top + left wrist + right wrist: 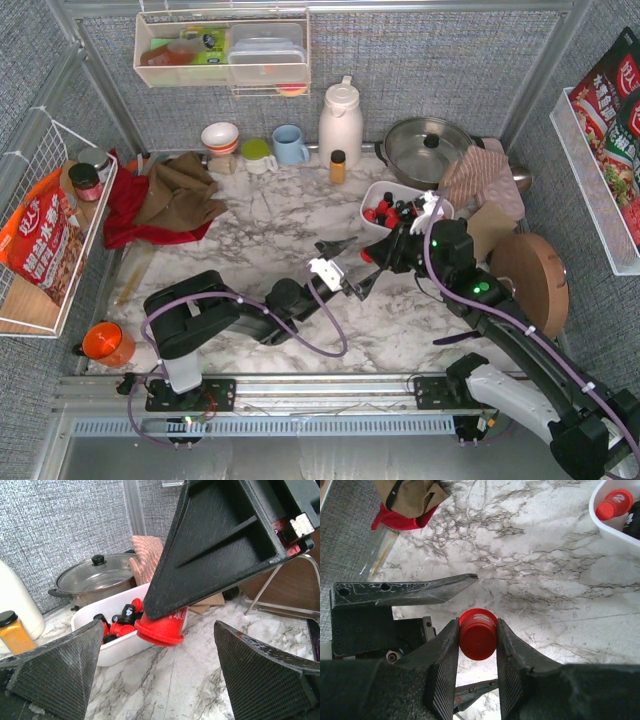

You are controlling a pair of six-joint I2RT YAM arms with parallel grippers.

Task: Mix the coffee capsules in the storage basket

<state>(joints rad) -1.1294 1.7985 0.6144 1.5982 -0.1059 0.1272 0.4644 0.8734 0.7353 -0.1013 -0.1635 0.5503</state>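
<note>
My right gripper [477, 641] is shut on a red coffee capsule [477, 634], pinched by its sides high above the marble. The same red capsule [161, 627] hangs under the right arm's black finger in the left wrist view. My left gripper [160, 680] stands wide open around that spot, and its fingers [420, 590] touch nothing. In the top view both grippers meet mid-table, the left gripper [350, 266] just left of the right gripper [378, 258]. The white storage basket [374, 196] behind them holds red and black capsules [392, 212].
A lidded steel pot [425, 148], a white jug [340, 120], an amber bottle [337, 166] and a blue mug [290, 145] line the back. Red and brown cloths [165, 200] lie at the left. A round wooden board [530, 270] stands right, and an orange cup [105, 343] sits near left.
</note>
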